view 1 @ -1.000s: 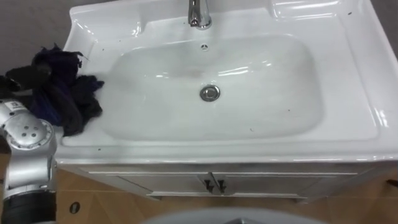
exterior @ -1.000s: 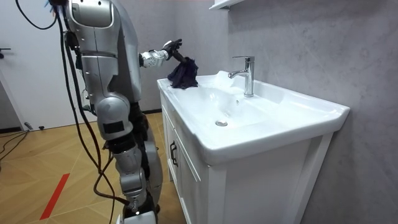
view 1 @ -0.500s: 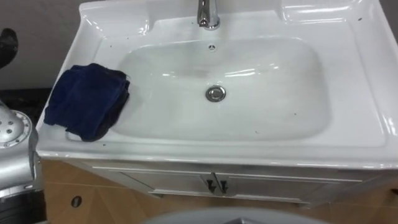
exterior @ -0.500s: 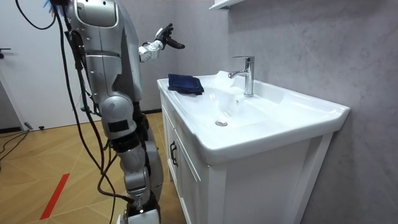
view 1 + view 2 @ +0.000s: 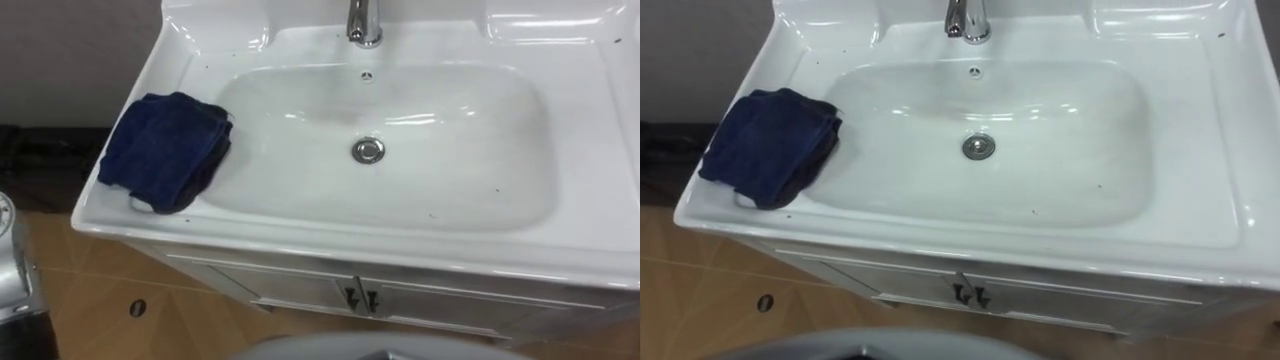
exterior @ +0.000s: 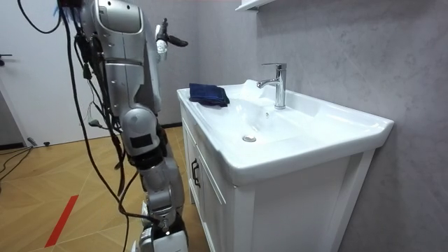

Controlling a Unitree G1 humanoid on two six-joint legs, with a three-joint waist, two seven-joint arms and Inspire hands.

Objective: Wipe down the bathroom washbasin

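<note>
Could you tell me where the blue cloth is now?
In the eye views, the blue cloth lies on the basin's left rim, left of the drain.

In the upper left of the room view you will find the left hand (image 6: 166, 36) held at chest height, arm bent, fingers extended.

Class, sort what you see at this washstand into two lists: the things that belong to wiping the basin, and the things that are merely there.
Belongs to the job:
- basin
- dark blue cloth, lying bunched on the basin's left rim

Merely there:
- tap at the back of the basin
- drain in the bowl's middle
- cabinet doors beneath
</note>
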